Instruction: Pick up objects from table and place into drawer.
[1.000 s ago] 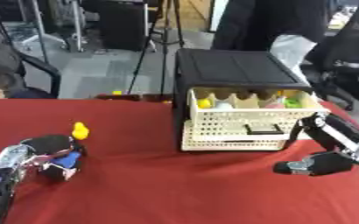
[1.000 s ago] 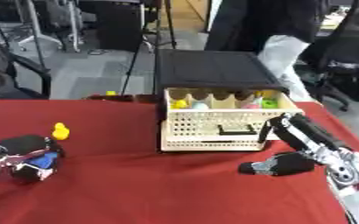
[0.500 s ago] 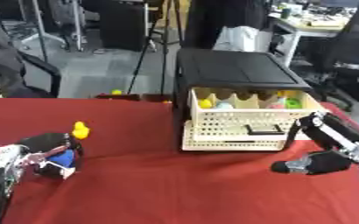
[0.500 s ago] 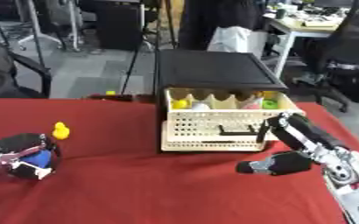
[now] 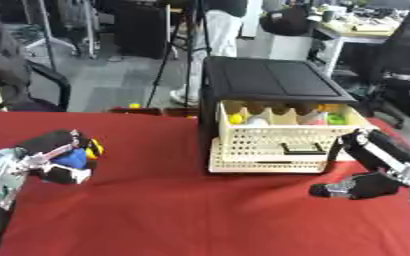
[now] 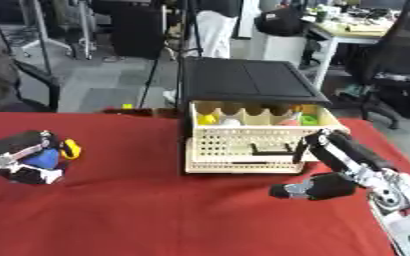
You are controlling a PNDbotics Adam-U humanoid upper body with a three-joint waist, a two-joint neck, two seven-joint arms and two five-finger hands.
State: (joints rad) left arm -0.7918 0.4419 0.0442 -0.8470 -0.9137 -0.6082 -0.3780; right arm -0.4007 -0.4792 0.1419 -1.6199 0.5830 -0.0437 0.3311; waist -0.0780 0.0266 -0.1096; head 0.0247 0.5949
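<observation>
The left hand (image 5: pixel 51 160) sits low over the red surface (image 5: pixel 182 210), its fingers curled round a small blue object (image 5: pixel 71 158), with something yellow (image 5: pixel 95 148) showing just beyond the fingertips; that yellow piece is a separate toy. The hand looks lifted slightly off the cloth, though this is hard to be sure of.

Well away to that hand's right stands the drawer unit (image 5: pixel 274 85), black on top, with its cream perforated drawer (image 5: pixel 283 142) pulled open. Several small coloured things, yellow, pink and green, already lie in the drawer (image 6: pixel 243 120), so part of the job appears done.

The right hand (image 6: pixel 318 186) is held well above the surface just in front of the drawer's right corner, fingers bent inward and holding nothing that shows.

As for progress, the grasp on the blue object seems made, and what remains is carrying it across to the open drawer and letting it go. Apart from the small yellow duck by the left hand's fingertips, no other loose items show on the surface near either hand.
</observation>
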